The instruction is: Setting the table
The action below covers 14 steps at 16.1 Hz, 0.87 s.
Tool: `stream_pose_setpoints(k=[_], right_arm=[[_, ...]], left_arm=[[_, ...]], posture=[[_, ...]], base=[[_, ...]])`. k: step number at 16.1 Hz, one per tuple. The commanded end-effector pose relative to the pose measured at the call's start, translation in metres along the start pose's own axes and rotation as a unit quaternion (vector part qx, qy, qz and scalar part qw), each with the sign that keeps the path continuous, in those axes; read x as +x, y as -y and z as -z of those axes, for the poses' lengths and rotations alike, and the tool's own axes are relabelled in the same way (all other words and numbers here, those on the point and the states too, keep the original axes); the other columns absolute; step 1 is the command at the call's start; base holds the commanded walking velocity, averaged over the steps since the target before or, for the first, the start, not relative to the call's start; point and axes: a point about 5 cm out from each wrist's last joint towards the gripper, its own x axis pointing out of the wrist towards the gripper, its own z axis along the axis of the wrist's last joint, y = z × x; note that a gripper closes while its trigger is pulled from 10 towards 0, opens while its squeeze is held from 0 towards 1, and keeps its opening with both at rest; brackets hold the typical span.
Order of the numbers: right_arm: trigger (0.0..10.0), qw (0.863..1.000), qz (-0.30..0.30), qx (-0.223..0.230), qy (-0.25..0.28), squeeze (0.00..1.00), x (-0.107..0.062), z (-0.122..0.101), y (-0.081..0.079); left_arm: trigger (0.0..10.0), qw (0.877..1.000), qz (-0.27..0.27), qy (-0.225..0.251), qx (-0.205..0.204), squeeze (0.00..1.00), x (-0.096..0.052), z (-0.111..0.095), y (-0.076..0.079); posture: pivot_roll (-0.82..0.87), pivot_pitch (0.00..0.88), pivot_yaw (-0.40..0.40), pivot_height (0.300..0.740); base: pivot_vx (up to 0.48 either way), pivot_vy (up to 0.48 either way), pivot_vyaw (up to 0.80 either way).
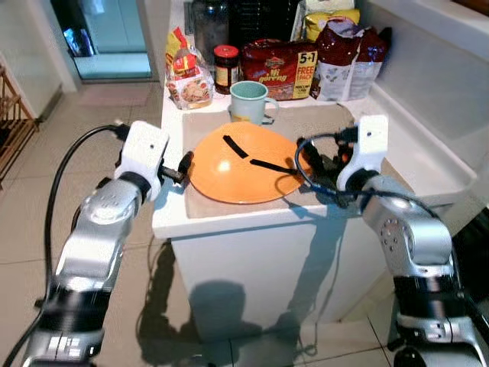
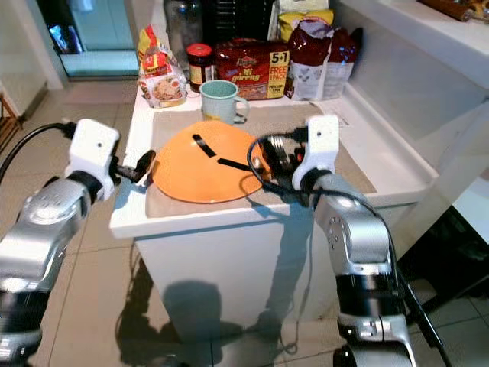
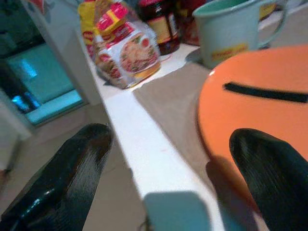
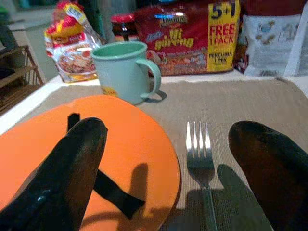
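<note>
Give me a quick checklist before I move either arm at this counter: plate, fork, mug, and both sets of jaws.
1. Orange plate lies flat on the beige placemat: ok.
2. Fork lies on the placemat right of the plate, tines pointing at the packets: ok.
3. Right gripper jaws open, straddling the plate's edge and the fork: ok.
4. Left gripper jaws open at the counter's left edge, one finger over the plate's rim: ok.
5. Green mug upright behind the plate, apart from both grippers: ok.
6. Whether either finger touches the plate: cannot tell.
</note>
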Motion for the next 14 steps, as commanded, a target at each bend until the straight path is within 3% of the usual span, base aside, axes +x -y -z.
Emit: stream_pose_setpoints(k=[1,9,14], right_arm=[[10.0,1.000,-0.002,0.004,-0.001,0.00,0.001,-0.002,0.002],[10.0,1.000,-0.007,0.000,-0.005,0.00,0.002,-0.003,0.002],[10.0,1.000,-0.009,-0.007,-0.012,0.00,0.001,0.000,0.004]], left_arm=[[10.0,1.000,-0.009,-0.001,0.008,0.00,0.003,-0.001,-0.003],[10.0,0.999,0.039,0.019,-0.024,0.00,0.012,-0.003,0.011],[10.0,0.995,0.094,-0.013,0.037,0.00,0.011,0.010,0.026]], posture=[[0.07,0.006,-0.007,0.740],[0.06,0.000,-0.006,0.740],[0.06,0.000,-0.006,0.740]], base=[[0.000,0.000,0.00],[0.000,0.000,0.00],[0.000,0.000,0.00]])
